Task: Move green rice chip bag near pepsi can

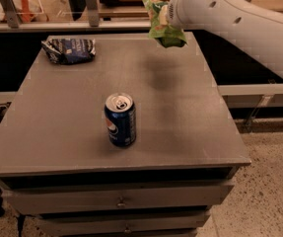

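The green rice chip bag hangs in the air above the far right part of the grey table, casting a shadow below it. My gripper is at the end of the white arm reaching in from the upper right, and it is shut on the bag's upper right side; the fingers are mostly hidden behind the bag and the wrist. The pepsi can stands upright near the table's front centre, well apart from the bag and closer to me.
A dark navy-blue snack bag lies at the table's far left corner. Shelving and metal posts stand behind the table. The table has drawers below its front edge. Speckled floor lies to the right.
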Robot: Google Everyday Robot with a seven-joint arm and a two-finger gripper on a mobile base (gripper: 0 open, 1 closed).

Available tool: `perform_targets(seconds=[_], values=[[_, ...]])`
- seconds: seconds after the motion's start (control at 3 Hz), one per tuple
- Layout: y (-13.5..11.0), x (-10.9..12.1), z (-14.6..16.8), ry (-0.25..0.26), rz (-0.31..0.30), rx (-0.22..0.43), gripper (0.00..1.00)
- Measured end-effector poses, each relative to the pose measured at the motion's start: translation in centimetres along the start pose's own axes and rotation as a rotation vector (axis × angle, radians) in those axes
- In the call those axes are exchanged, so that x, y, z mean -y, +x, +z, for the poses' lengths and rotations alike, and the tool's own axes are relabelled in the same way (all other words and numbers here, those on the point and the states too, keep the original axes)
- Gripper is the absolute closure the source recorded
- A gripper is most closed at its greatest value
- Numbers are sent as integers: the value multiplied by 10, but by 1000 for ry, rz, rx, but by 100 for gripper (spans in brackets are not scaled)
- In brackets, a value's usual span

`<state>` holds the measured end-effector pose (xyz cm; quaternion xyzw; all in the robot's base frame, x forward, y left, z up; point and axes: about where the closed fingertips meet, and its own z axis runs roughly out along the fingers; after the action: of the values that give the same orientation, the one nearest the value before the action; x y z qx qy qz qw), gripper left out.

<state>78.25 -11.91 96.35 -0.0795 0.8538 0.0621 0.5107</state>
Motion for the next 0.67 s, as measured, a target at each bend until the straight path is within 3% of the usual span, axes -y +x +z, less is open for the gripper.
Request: perform_targets(seconds=[0.33, 0.67], values=[[-12, -7, -17, -102, 9, 25, 100], [-16, -32, -34, -277, 41, -14, 100]])
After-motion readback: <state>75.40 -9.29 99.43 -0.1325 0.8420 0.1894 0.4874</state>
